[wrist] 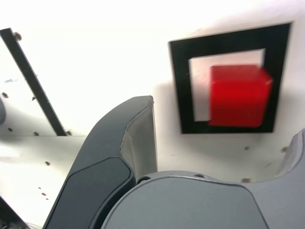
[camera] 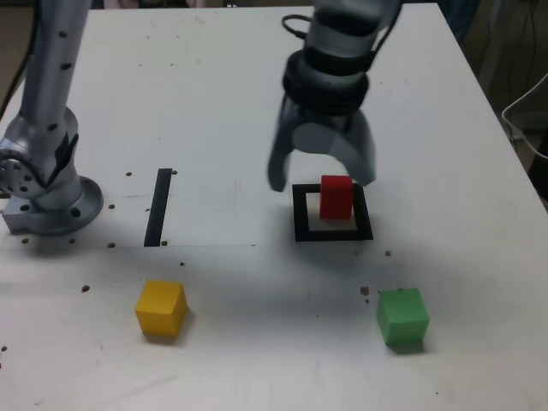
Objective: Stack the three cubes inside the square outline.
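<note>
On the worktop (camera: 214,103), one cube (camera: 336,198) sits inside the square outline (camera: 332,231) with the tool (camera: 321,175) above and just behind it, jaws spread and apart from it, while two more cubes (camera: 160,307) (camera: 402,318) lie nearer the camera, one at the exterior view's left and one at its right, and a straight strip (camera: 158,206) lies left of the outline.

The square outline (camera: 333,231) is a thick black frame with a white centre, lying flat on the bench. The red cube (camera: 336,197) stands upright inside it, off-centre, toward the outline's far edge and the exterior view's right, overlapping the black border there. The yellow cube (camera: 160,307) rests on the bench nearer the camera than the outline, well apart toward the exterior view's left. The green cube (camera: 402,318) sits nearer the camera too, off toward the right.
</note>
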You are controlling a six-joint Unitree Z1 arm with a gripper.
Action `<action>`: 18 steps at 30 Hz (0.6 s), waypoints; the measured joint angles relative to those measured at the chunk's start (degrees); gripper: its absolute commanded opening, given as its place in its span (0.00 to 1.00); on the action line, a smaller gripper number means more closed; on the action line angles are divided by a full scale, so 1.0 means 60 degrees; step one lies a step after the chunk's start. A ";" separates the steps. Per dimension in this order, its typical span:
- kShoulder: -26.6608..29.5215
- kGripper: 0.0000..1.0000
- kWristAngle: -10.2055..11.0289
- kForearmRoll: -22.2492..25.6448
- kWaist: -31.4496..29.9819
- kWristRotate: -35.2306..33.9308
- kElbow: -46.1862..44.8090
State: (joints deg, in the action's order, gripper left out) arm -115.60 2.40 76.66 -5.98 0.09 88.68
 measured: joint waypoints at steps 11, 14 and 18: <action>0.1620 0.99 -0.0364 -0.0379 -0.1622 -0.1264 -0.1473; 0.1779 0.99 -0.0441 -0.0388 -0.1917 -0.1255 -0.1642; 0.2130 0.99 -0.0635 -0.0421 -0.2676 -0.1260 -0.1936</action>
State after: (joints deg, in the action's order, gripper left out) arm -102.82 -1.40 74.14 -22.03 -7.47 77.06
